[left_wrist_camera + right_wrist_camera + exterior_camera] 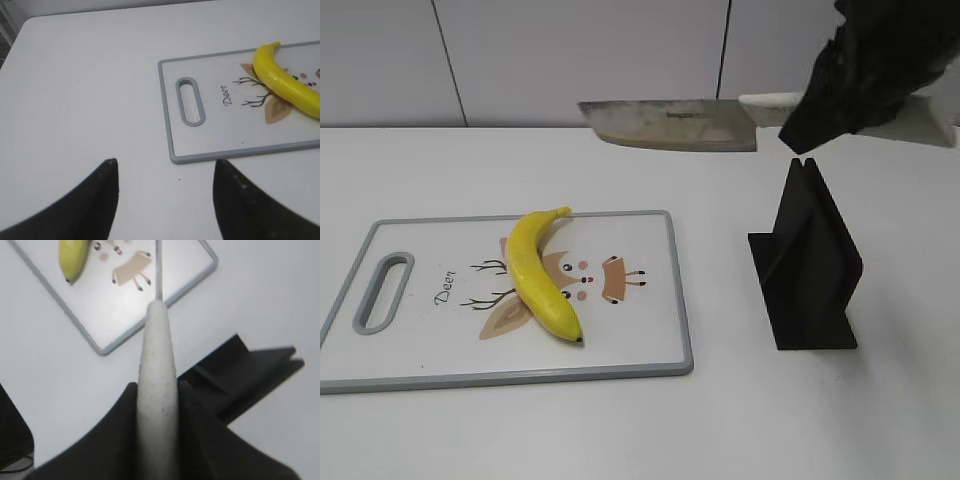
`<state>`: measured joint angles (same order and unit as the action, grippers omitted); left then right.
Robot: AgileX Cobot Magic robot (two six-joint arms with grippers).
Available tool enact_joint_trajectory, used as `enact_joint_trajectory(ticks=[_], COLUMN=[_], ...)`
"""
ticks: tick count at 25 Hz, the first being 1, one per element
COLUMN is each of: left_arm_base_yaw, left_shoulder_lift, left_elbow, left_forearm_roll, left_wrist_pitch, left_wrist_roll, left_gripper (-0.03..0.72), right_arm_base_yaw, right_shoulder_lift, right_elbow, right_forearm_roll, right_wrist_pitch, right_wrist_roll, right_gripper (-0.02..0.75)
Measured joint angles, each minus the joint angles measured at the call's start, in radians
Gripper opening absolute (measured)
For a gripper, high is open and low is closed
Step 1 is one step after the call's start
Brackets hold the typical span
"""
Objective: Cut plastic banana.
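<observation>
High above the white table (440, 170), a cleaver-style knife (670, 124) is held level in the air by the right gripper (850, 85), seen at the upper right of the exterior view. The black jaws are clamped on the knife's pale handle (158, 390), which is pinched between them in the right wrist view, with the thin blade edge running forward over the cutting board (165, 290). The blade is pointed toward the left of the exterior view, flat side to the camera, and nothing is touched by it.

The plastic banana (542, 272) is seen lying on the grey-rimmed cutting board (650, 300), well below the blade and to its left. It is laid at a slant across a printed deer cartoon, stem toward the far edge of the board and dark tip toward the near edge. No gripper is in contact with it.

A black knife stand (805, 265) is set upright on the table just right of the board, beneath the right gripper.

The left gripper (165, 200) is held high over bare table, its two dark fingers (97, 200) spread wide apart with nothing between them. The board's handle slot (191, 100) is shown ahead of the jaws, and the banana (282, 82) lies farther off, to the upper right in that view.
</observation>
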<state>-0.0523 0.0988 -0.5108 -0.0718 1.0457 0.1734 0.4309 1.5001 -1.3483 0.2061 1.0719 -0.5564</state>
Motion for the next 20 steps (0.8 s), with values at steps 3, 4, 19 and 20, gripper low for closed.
enact_joint_trajectory(ticks=[3, 4, 19, 20], left_arm_base_yaw=[0.0, 0.0, 0.0, 0.0], left_shoulder_lift=[0.072, 0.103, 0.689, 0.73], left_elbow=[-0.021, -0.035, -0.347, -0.377], left_forearm_roll=[-0.003, -0.003, -0.242, -0.265], left_wrist_pitch=[-0.006, -0.017, -0.217, -0.217], left_wrist_roll=[0.028, 0.042, 0.503, 0.558], left_gripper=[0.569, 0.568, 0.553, 0.553], right_arm_base_yaw=[0.0, 0.0, 0.0, 0.0], right_shoulder_lift=[0.0, 0.0, 0.22, 0.244], right_elbow=[0.0, 0.0, -0.041, -0.065], right_forearm_roll=[0.075, 0.095, 0.341, 0.353], right_wrist_pitch=[-0.073, -0.108, -0.158, -0.142], right_wrist_roll=[-0.184, -0.231, -0.721, -0.748], right_gripper=[0.183, 0.183, 0.183, 0.183])
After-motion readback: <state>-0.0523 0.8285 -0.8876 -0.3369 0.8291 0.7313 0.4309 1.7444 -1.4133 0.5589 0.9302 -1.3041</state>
